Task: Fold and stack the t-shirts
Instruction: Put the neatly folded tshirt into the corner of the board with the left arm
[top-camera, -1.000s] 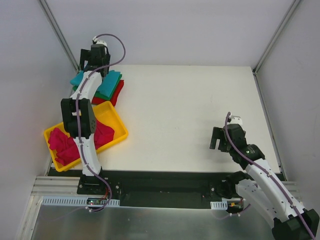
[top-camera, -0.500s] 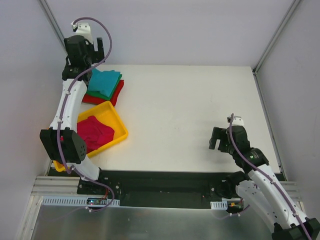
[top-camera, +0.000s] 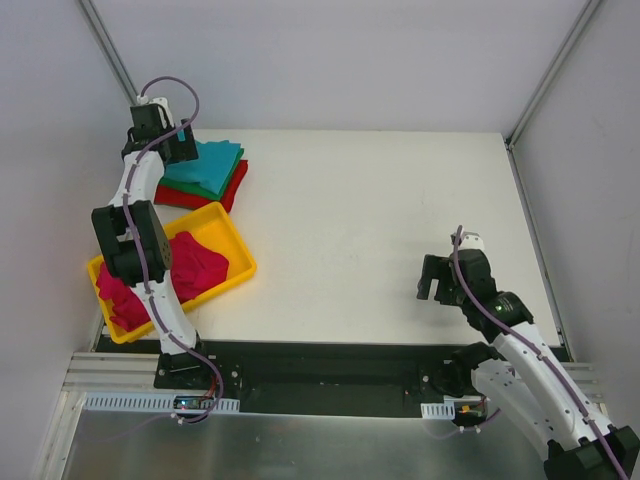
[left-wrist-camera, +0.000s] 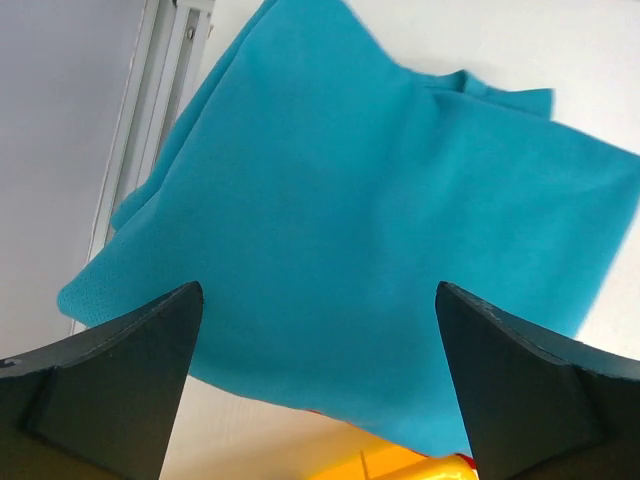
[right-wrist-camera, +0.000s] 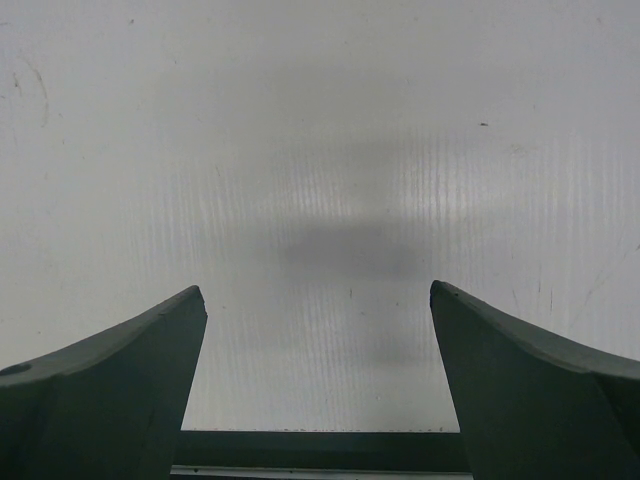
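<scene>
The left gripper (top-camera: 165, 146) is being held above the folded stack at the far left corner of the white table (top-camera: 380, 220). Its jaws are being kept wide apart, and nothing is being gripped. In the left wrist view, the teal-blue t-shirt (left-wrist-camera: 370, 200) is being shown between the two dark fingers (left-wrist-camera: 120, 380), lying flat on top of the stack. Under it, in the top view, the green t-shirt (top-camera: 218, 184) is being shown only as a narrow edge, and the red t-shirt (top-camera: 205, 201) is being pressed at the bottom, its border showing past the other two.

Just in front of the stack, the yellow plastic tray (top-camera: 244, 264) is being used to hold the crumpled magenta-pink t-shirts (top-camera: 195, 265), which are lying unfolded in a heap. Part of that heap is being hidden by the left arm.

The right gripper (top-camera: 437, 279) is being held low over bare table at the near right, well apart from all the shirts. Its jaws are also being kept spread, with nothing between them.
</scene>
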